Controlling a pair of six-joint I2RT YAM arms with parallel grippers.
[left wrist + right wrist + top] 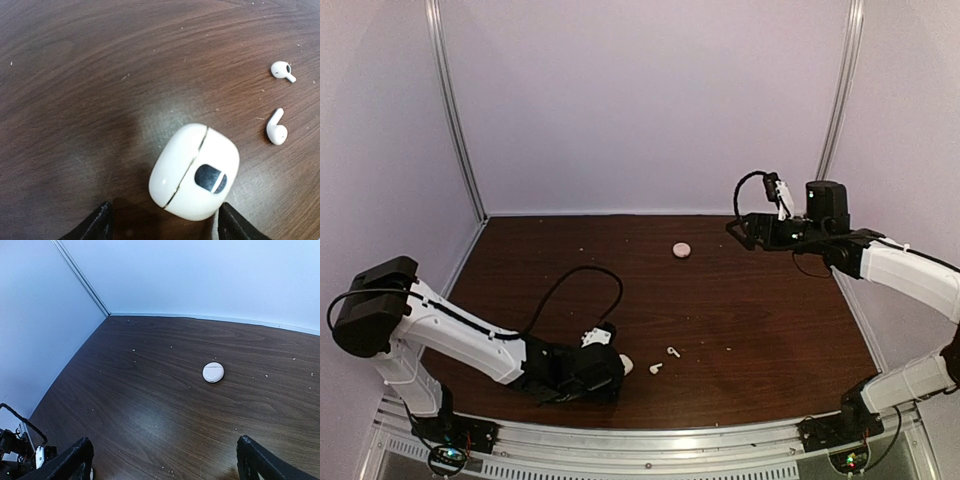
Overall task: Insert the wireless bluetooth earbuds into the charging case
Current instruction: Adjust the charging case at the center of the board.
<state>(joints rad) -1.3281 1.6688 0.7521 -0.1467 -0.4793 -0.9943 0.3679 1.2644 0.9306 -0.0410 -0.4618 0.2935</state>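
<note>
The white charging case [195, 170] lies closed on the dark wood table, its seam running diagonally and a dark oval mark on one half. My left gripper [165, 226] is open, low over the table, with the case just ahead of and between its black fingertips [95, 225]. Two tiny white earbuds [282, 70] [276, 130] lie loose on the table to the right of the case. In the top view the case [626, 365] sits at the tip of the left gripper [612, 372], with the earbuds [672, 351] [655, 368] beside it. My right gripper [735, 228] is open and empty, raised at the back right.
A flat pale round disc [681, 249] lies at the back middle of the table; it also shows in the right wrist view [213, 372]. A black cable [588, 275] loops over the table behind the left arm. Walls close the back and both sides.
</note>
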